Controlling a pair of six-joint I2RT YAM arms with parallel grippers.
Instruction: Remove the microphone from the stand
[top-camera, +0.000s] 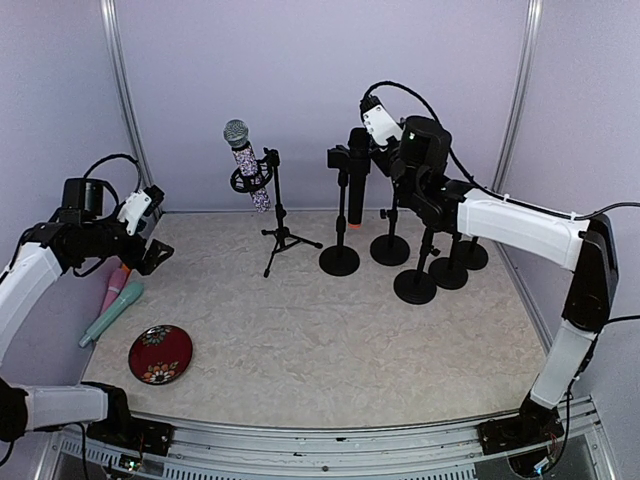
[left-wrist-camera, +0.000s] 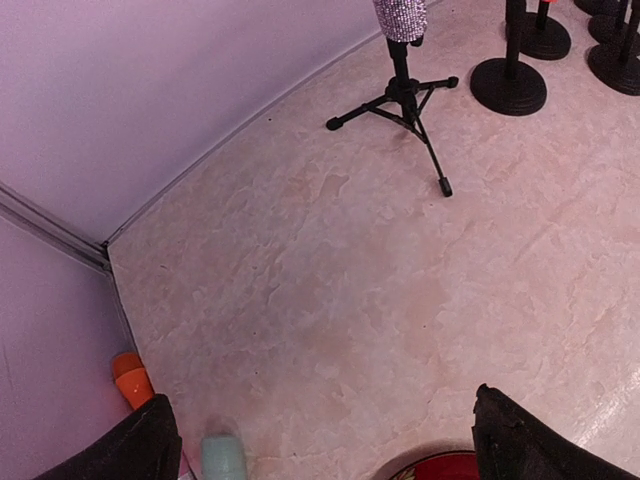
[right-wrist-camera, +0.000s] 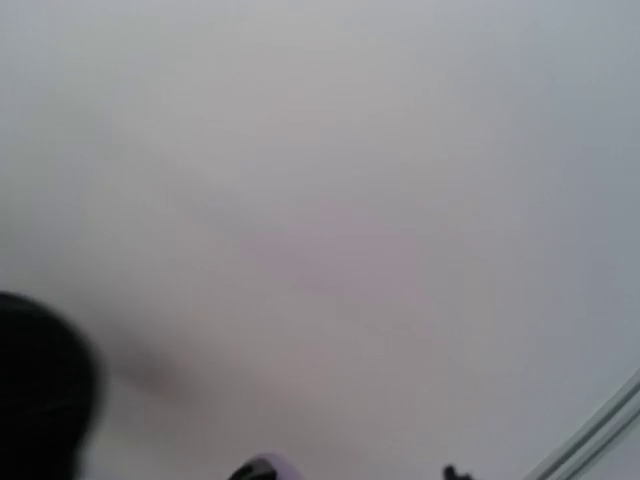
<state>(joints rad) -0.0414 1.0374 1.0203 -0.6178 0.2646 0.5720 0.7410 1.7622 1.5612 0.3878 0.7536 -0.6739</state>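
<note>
Plate (top-camera: 160, 354) in front, my left gripper (left-wrist-camera: 318, 425) hangs spread and parked aside, leaving room; right gripper (top-camera: 392, 130) is at the black microphone (top-camera: 343, 200) on its stand (top-camera: 339, 260), closure I cannot tell.

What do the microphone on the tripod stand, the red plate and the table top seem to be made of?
Microphone: handle covered in glittery, rhinestone-like studs; head probably grey metal mesh. Red plate: glossy, perhaps lacquer or glazed ceramic, with a painted pattern. Table top: beige, veined like marble, matt; possibly printed vinyl, not certain.
</note>
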